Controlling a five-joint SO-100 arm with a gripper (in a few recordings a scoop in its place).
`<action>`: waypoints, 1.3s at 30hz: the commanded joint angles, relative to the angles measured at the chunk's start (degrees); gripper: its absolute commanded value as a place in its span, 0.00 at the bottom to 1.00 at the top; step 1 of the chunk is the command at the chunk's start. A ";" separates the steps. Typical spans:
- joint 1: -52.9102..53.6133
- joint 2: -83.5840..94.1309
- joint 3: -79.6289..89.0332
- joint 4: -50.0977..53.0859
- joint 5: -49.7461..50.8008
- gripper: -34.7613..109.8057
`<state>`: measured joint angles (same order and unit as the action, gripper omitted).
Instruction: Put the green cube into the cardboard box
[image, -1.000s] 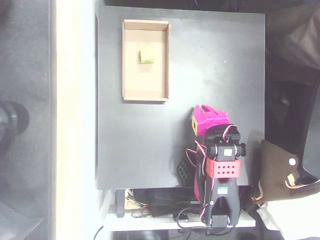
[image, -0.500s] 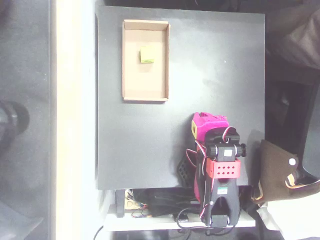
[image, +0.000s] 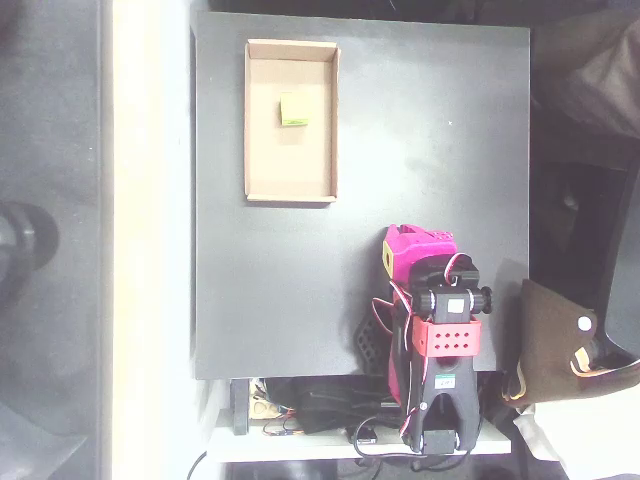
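Observation:
The green cube (image: 293, 109) lies on the pale floor of the cardboard box (image: 256, 190), in the box's upper half, apart from its walls. The box sits at the upper left of the black table. My magenta gripper (image: 405, 243) is folded back low at the lower right of the table, far from the box, with nothing seen in it. Its jaws stick out past the arm's black and red body (image: 447, 320), and they are shut.
The black table top (image: 430, 140) spreads between the box and the arm. Cables and a black part (image: 368, 340) lie by the arm's base at the table's lower edge. A brown bag (image: 560, 340) rests off the right edge.
Between one second ago and half a second ago the gripper drew back slightly toward the arm's base. Since then it has held still, and the cube has stayed put in the box.

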<state>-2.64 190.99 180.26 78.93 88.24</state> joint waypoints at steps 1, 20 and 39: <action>-0.35 0.09 0.70 1.23 0.70 0.26; -0.26 0.35 0.79 1.23 2.46 0.26; -0.35 0.44 0.70 0.62 9.23 0.26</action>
<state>-2.37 190.99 181.05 78.84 91.23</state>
